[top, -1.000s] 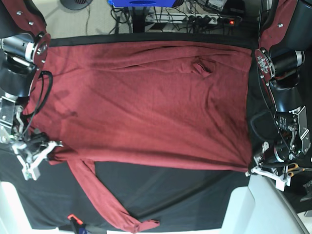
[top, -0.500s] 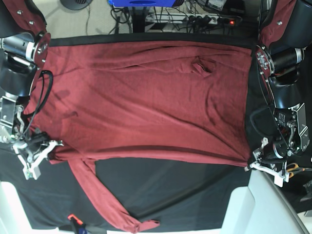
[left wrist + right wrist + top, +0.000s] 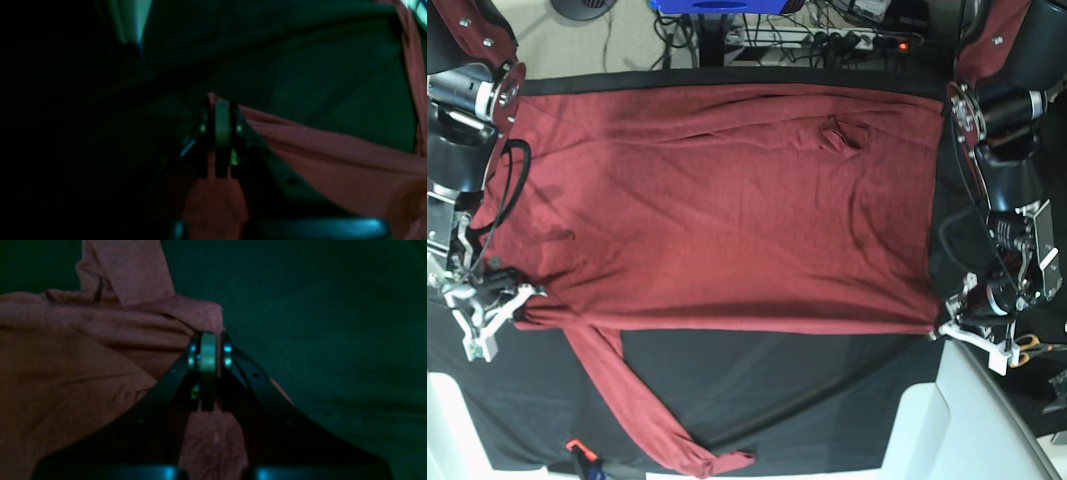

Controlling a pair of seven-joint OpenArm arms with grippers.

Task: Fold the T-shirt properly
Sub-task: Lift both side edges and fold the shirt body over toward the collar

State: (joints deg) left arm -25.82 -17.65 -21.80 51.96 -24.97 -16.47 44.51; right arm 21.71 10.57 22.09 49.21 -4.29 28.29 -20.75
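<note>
The brick-red T-shirt [image 3: 727, 210] lies spread wide on the black table cloth [image 3: 807, 400]. One long sleeve [image 3: 642, 410] trails toward the near edge, and a small wrinkle [image 3: 840, 136] stands up near the far right. My left gripper [image 3: 941, 330] is at the shirt's near right corner, and in the left wrist view the left gripper [image 3: 222, 101] is shut on the red fabric [image 3: 333, 156]. My right gripper [image 3: 519, 300] is at the near left corner. In the right wrist view the right gripper [image 3: 208, 336] is shut on bunched red cloth [image 3: 83, 350].
White rounded surfaces sit at the near left [image 3: 452, 430] and near right [image 3: 967, 430] corners. An orange-tipped tool [image 3: 579, 452] lies at the near edge. Cables and a power strip [image 3: 847, 38] lie on the floor beyond the far edge.
Both grippers moved a little toward the far side with their corners, and the right one drew outward. The shirt's near hem now lies straighter and tauter.
</note>
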